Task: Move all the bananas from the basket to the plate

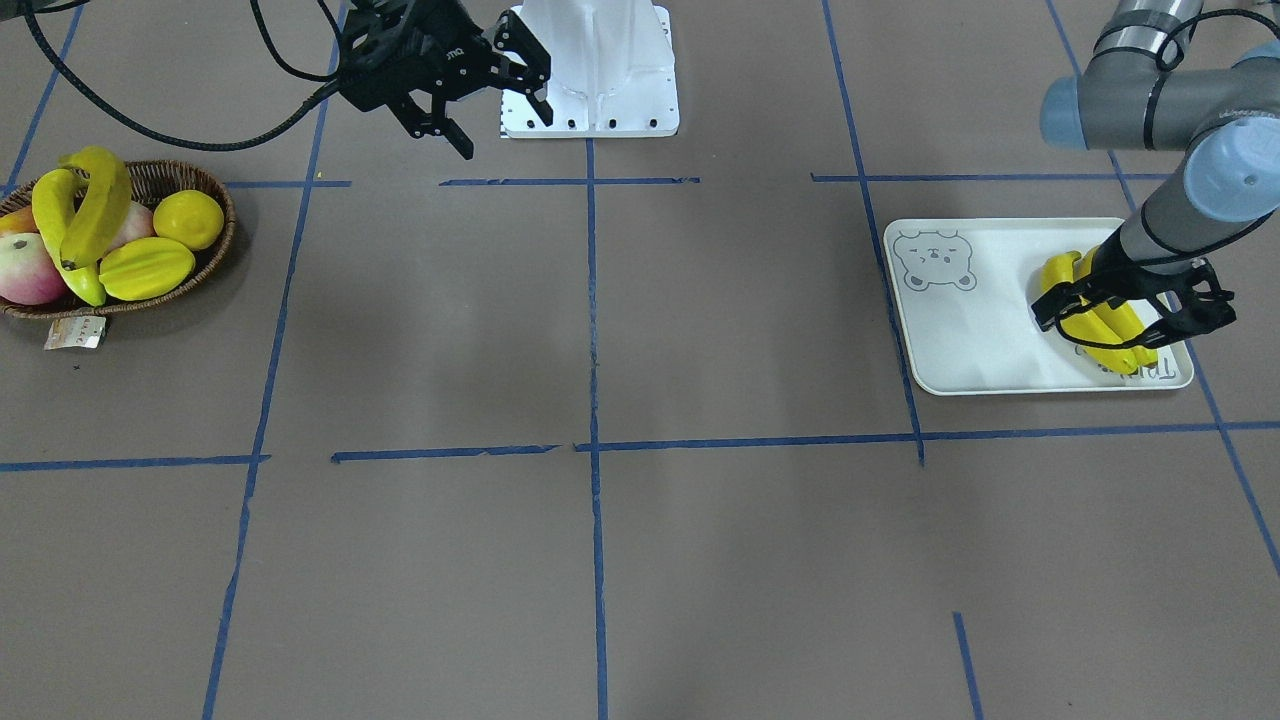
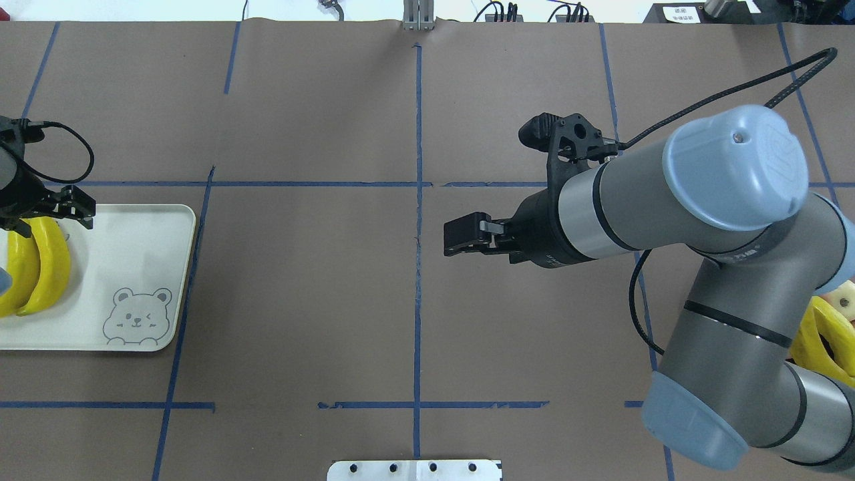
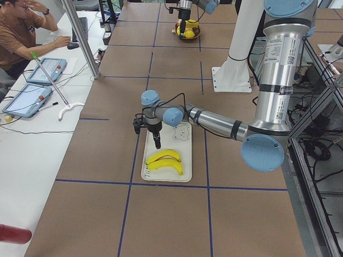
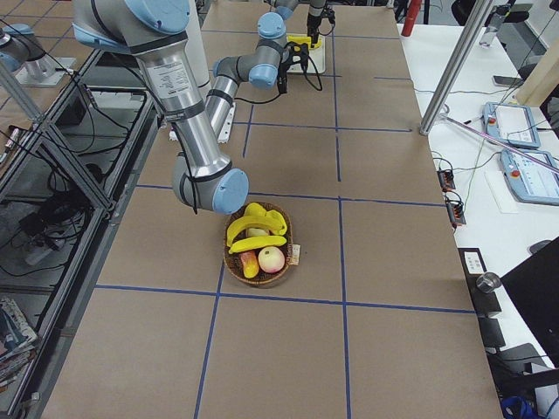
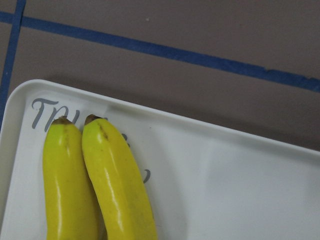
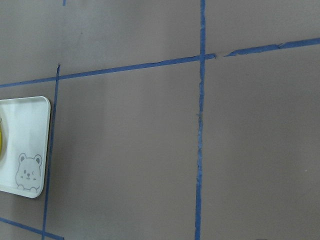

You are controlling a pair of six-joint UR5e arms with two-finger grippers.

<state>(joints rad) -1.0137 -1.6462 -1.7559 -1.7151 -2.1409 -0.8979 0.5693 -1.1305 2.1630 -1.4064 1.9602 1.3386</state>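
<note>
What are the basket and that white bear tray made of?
Basket: looks like woven wicker, brown and matte; interlaced strands show along its rim. Tray: probably plastic or melamine, smooth with a faint sheen and a moulded raised edge.

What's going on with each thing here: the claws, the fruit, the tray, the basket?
Tray: holds two bananas, lying side by side.
Basket: holds two more bananas on other fruit.
Left claw: open, over the tray's bananas.
Right claw: open, empty, in the air.
</note>
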